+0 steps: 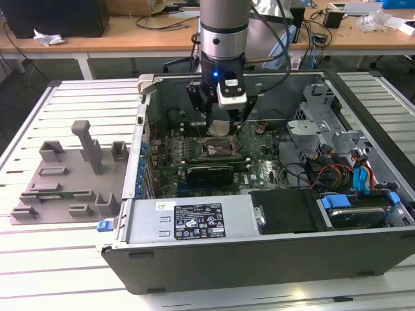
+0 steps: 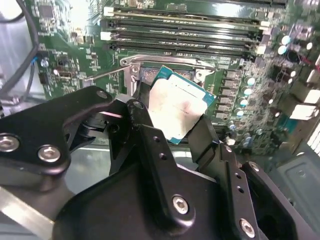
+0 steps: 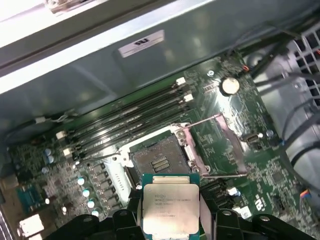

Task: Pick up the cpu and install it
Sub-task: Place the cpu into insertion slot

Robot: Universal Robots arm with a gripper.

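I was inside the big computer case [image 1: 259,259], over the green motherboard [image 3: 235,115]. My step was bringing the cpu to its place, and it was not in yet. The socket [image 3: 160,160] sat near the middle of the board, beside the long memory slots [image 3: 130,114], with its metal lid open. My gripper [image 2: 172,125] was clamped on the cpu [image 3: 170,206], holding it in the air above the socket. I think it needed to go down flat and square with the socket's edges.

Your cpu [image 3: 171,210], a small flat square (shiny grey top, green rim), hangs grey side up over the open socket [image 3: 160,161].
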